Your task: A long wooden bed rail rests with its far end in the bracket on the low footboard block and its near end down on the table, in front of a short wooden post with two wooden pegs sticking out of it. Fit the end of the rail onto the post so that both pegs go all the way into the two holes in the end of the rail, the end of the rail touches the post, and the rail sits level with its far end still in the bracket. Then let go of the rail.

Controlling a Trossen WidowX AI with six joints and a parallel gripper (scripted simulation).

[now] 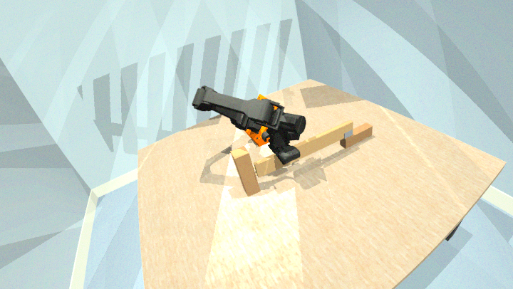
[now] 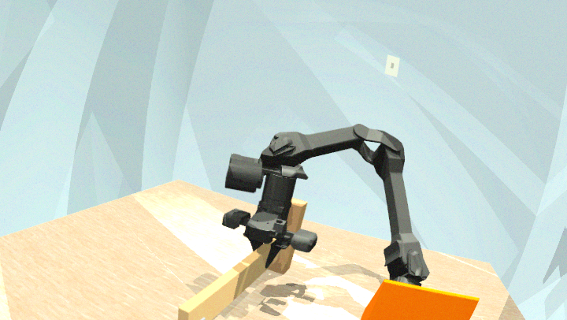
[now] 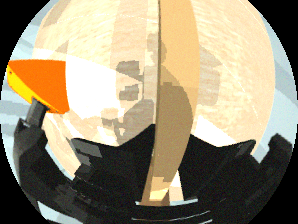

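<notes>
1. The gripper (image 1: 287, 156) is clamped on the one rail (image 1: 315, 142), near its post end.
2. One post (image 1: 245, 171) stands just beside that end; pegs hidden.
3. One footboard block (image 1: 356, 135) carries the rail's other end, toward the table (image 1: 377, 215)'s far right edge.

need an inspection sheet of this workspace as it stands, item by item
surface: pale wood-grain table top, patchy light and shadows.
job's things: long pale wooden rail, far end at the low brown footboard block; near end close beside the short upright wooden post; pegs not visible.
clutter: orange slab by the arm's base.
grippers: dark parallel-jaw gripper shut on the rail near the post.
cables: nothing seen.
surroundings: pale blue walls, small pale wall plate.
</notes>
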